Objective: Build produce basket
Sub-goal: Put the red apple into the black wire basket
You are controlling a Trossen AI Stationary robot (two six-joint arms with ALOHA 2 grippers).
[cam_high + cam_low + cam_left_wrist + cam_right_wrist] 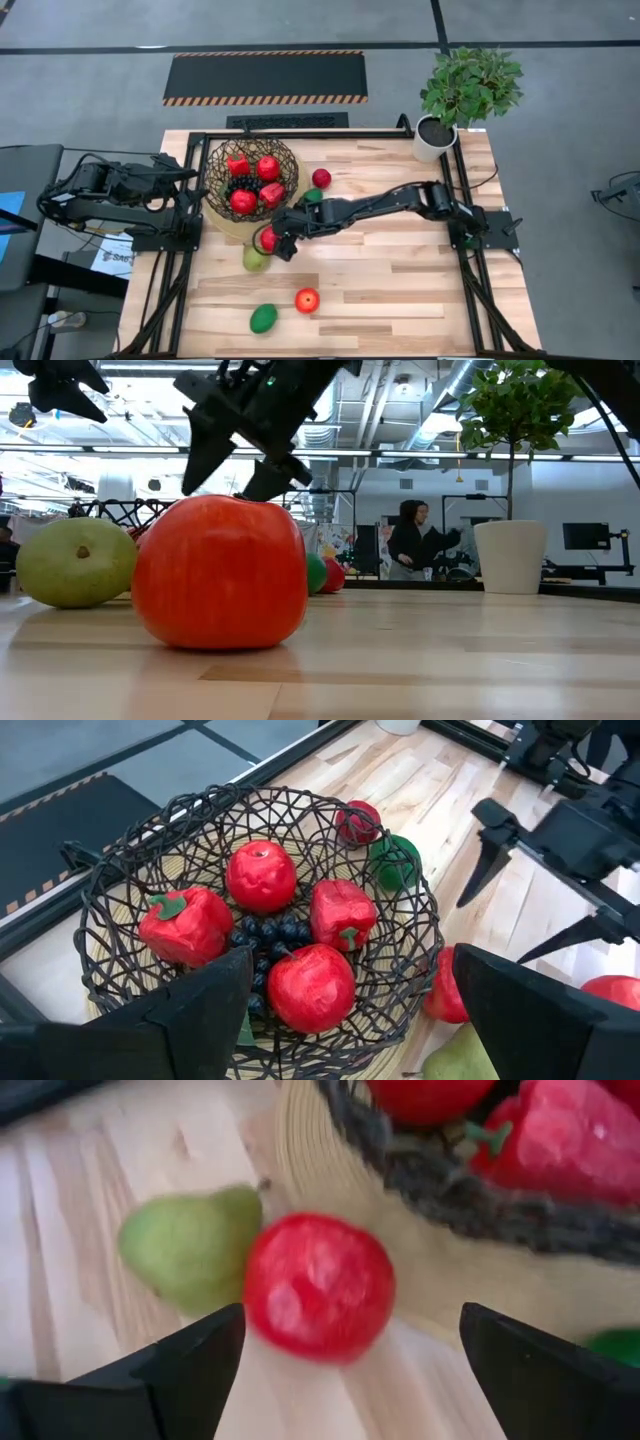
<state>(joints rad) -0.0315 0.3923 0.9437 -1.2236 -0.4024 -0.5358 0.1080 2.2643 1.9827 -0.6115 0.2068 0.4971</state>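
Right gripper [272,243] hung over the red fruit [318,1285] just outside the basket [222,160], its fingers spread wide to either side of that fruit and closed on nothing. From above the arm hid part of the fruit, leaving a good part showing.

Largest on the wooden table [400,280] was the basket, a dark open-weave bowl on a tan base near the left arm. It held two red peppers, two red apples and a dark grape bunch [265,935] between them; the weave and the left wrist's own fingers cut off its near rim. The potted plant [468,90] stood at the far right corner.

Left gripper [190,178] waited beside the basket's left edge; its fingers were apart.

A yellow-green pear [254,258] lay touching or nearly touching the red fruit under the right gripper. Another red apple [307,300] and a green oval [263,318] sat well apart from the basket toward the near edge. A small red fruit [321,178] lay just right of the basket, and a green piece [397,862] near it was half hidden by the right arm.

In the low view a person [410,540] stood in the room behind, small and hard to make out.
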